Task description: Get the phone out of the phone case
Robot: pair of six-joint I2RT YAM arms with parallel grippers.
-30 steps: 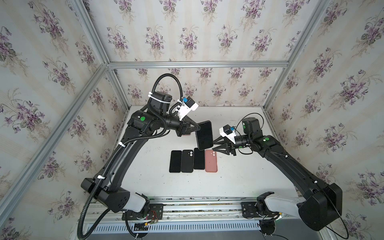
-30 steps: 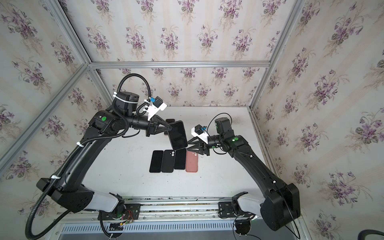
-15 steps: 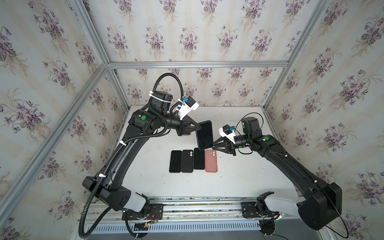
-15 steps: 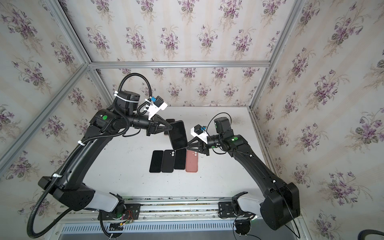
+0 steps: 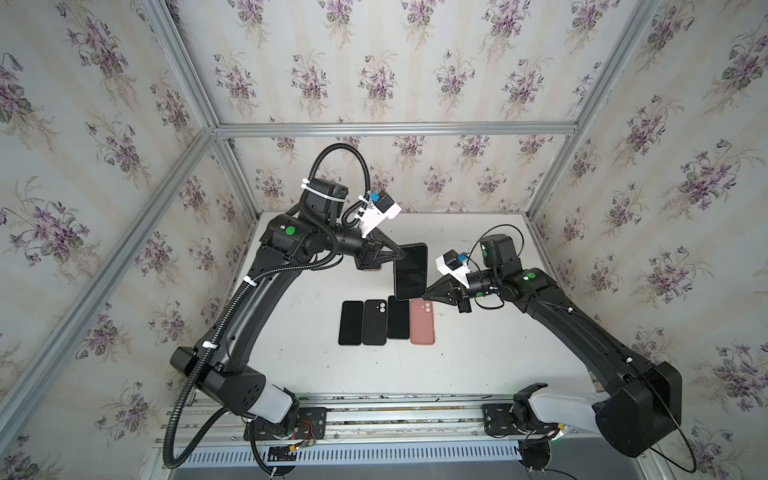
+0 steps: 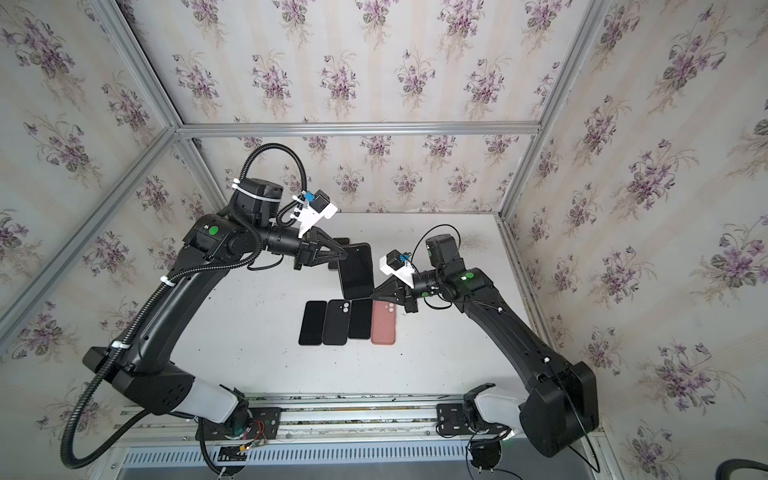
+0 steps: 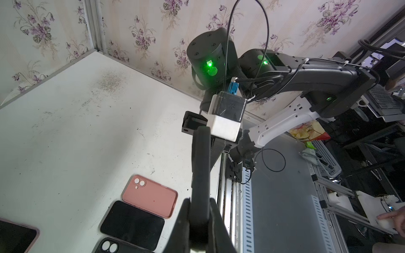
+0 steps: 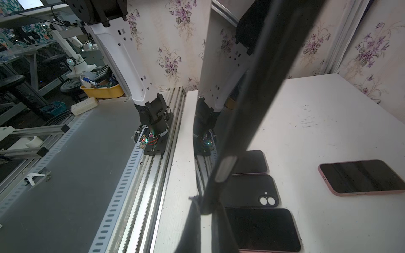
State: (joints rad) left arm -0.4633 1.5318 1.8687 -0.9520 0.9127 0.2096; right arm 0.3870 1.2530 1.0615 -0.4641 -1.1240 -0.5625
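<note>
Though slim, phone (image 5: 410, 272) looks glossy.

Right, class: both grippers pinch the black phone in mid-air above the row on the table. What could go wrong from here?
1. The left gripper and right gripper each pinch only an edge of the cased phone; pulling could make it slip free.
2. It hangs over the pink case and a black phone; a drop might hit them.
</note>
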